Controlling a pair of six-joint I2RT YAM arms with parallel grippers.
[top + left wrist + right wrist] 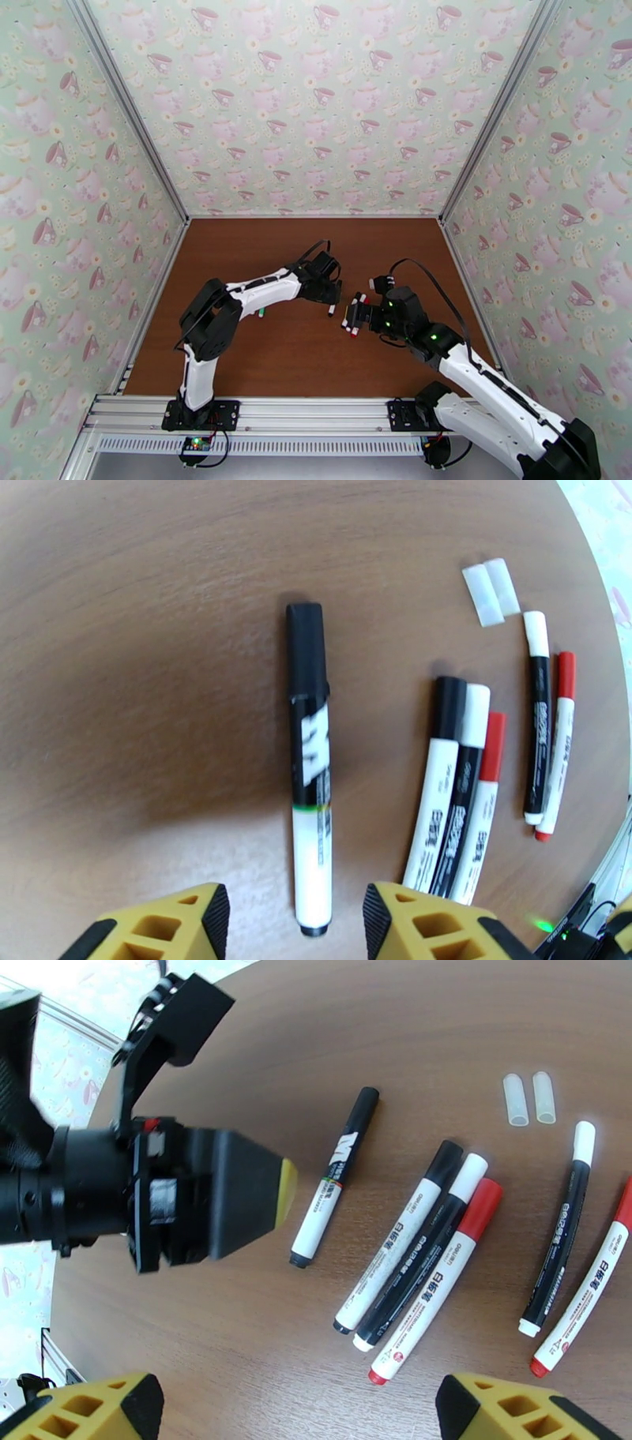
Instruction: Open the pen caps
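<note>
The left gripper (294, 922) is held wide open with nothing clamped. The white tail of a lone marker (312, 827) is seen between its yellow fingertips (158, 926), though contact cannot be judged. That marker's black cap (306, 650) is seated on the barrel at the end farthest ahead of the fingers. Ahead and to the right of this gripper, three markers (454, 811) are laid side by side, touching. Each has its cap fitted: a black one, a white one and a red cap (493, 744). Farther right, a pair of markers (545, 740) is laid together, capped white and red. Beyond them two clear sleeves (491, 590) are laid side by side on the brown table (142, 638).

The right gripper (299, 1406) is likewise spread wide and empty, held clear of the markers. The group of three is found directly ahead of its fingers and the pair ahead to the right. The lone marker is found ahead to the left, just beside the yellow pad of the left gripper.
</note>
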